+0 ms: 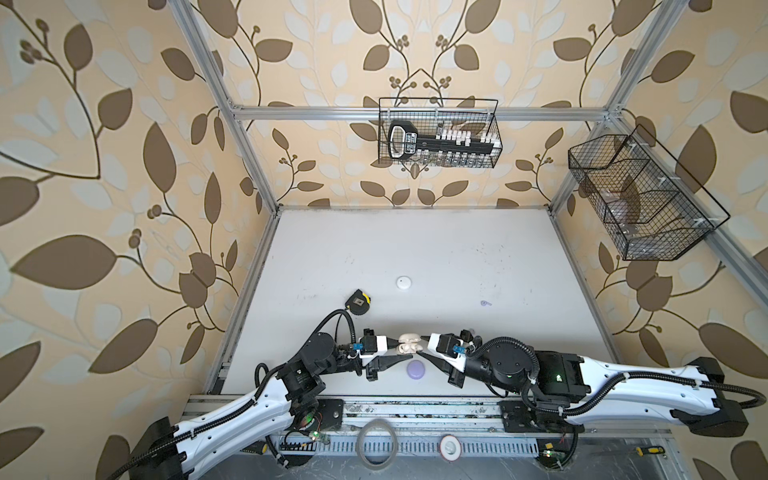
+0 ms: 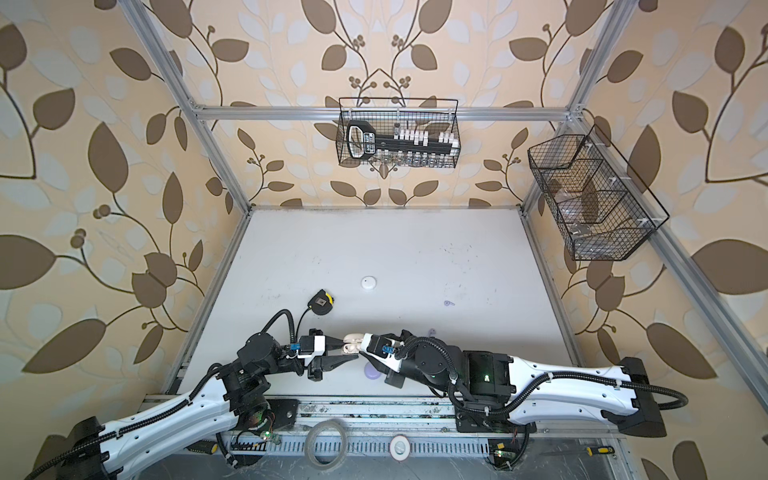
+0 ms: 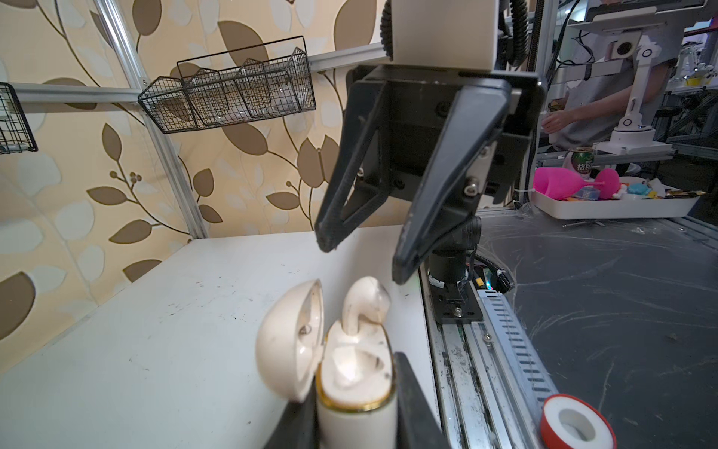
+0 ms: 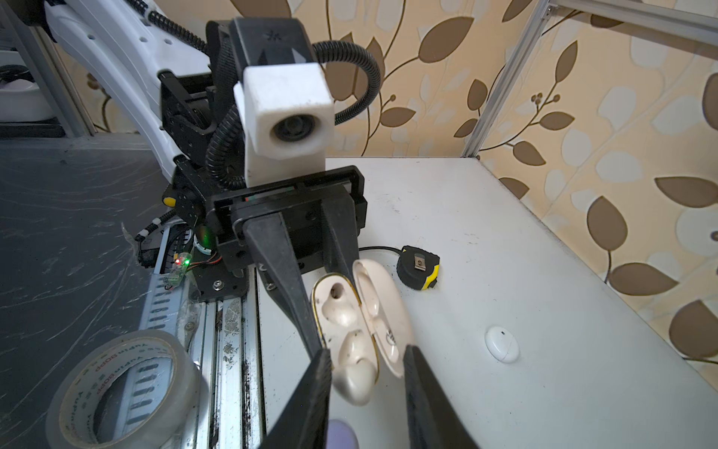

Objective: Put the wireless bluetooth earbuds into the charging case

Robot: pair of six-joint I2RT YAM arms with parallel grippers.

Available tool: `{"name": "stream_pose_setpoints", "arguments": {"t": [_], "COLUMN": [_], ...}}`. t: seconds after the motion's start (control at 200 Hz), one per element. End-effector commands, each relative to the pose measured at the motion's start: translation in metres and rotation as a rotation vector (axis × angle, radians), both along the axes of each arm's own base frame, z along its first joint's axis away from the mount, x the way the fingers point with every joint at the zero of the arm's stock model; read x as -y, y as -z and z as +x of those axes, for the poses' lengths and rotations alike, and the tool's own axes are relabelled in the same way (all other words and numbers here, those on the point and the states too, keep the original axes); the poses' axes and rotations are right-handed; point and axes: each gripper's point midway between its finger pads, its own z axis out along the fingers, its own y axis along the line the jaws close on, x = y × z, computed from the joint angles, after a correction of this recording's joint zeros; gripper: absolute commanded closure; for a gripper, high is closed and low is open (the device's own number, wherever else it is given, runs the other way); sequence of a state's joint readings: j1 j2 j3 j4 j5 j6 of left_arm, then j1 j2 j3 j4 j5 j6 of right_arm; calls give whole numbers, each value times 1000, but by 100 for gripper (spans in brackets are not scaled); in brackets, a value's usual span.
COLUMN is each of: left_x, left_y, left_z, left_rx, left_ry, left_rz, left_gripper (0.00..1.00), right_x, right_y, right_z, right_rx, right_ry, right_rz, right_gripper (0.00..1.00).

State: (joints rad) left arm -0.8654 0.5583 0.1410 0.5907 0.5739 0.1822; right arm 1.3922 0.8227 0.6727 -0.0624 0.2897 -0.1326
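The left hand (image 3: 355,392) is clamped on the lower body of the cream charging case (image 3: 345,365). It holds the case upright with the hinged lid swung open to one side, most likely so the wells face up and the case cannot slide or tip while something is pushed in. The base is well clear of the desk (image 1: 457,257). A cream earbud (image 3: 365,303) stands in one well with its stem down and its head well above the rim, so it seems only partly seated. The other well (image 4: 336,295) is empty. The right hand (image 3: 365,260) hangs just above the earbud with its fingers apart and nothing between them, apparently placed to press the earbud home or re-grip it. Two more cases lie shut on the desk, so their contents are hidden: a lavender case (image 1: 416,370) just in front of the hands and a white round case (image 1: 403,282) farther back. A loose lavender earbud (image 1: 485,304) lies well apart on bare desk, not in any case. A tape measure (image 1: 358,301) lies to the left.
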Motion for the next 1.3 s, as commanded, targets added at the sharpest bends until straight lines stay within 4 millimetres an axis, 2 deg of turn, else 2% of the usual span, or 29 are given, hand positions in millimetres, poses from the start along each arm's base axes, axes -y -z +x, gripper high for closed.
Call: {"name": "stream_pose_setpoints", "arguments": {"t": [0.0, 0.215, 0.36, 0.48, 0.635, 0.97, 1.155, 1.295], "left_x": [0, -1, 0, 1, 1, 1, 0, -3], "left_y": [-24, -25, -25, -25, -24, -24, -23, -24], "left_z": [-9, -13, -16, -18, -18, -18, -13, -10], "left_rx": [61, 70, 73, 76, 77, 82, 79, 93], "left_ry": [39, 57, 80, 93, 95, 94, 60, 29], "left_rz": [-68, -68, -61, -59, -56, -56, -56, -72], "left_gripper": [100, 100, 100, 100, 100, 100, 100, 100], "right_x": [1, 1, -1, -4, -8, -18, -20, -18], "right_y": [3, 13, 14, 11, 12, 12, 11, 16], "right_z": [-9, -12, -10, -9, -12, -6, 8, 18], "right_rx": [13, 21, 27, 30, 15, -61, -148, -224], "right_ry": [-52, -67, -54, -53, -71, -22, 91, 200], "right_rz": [4, -19, -20, -14, -10, 54, 119, 178], "right_gripper": [64, 60, 61, 65, 75, 87, 93, 93]}}
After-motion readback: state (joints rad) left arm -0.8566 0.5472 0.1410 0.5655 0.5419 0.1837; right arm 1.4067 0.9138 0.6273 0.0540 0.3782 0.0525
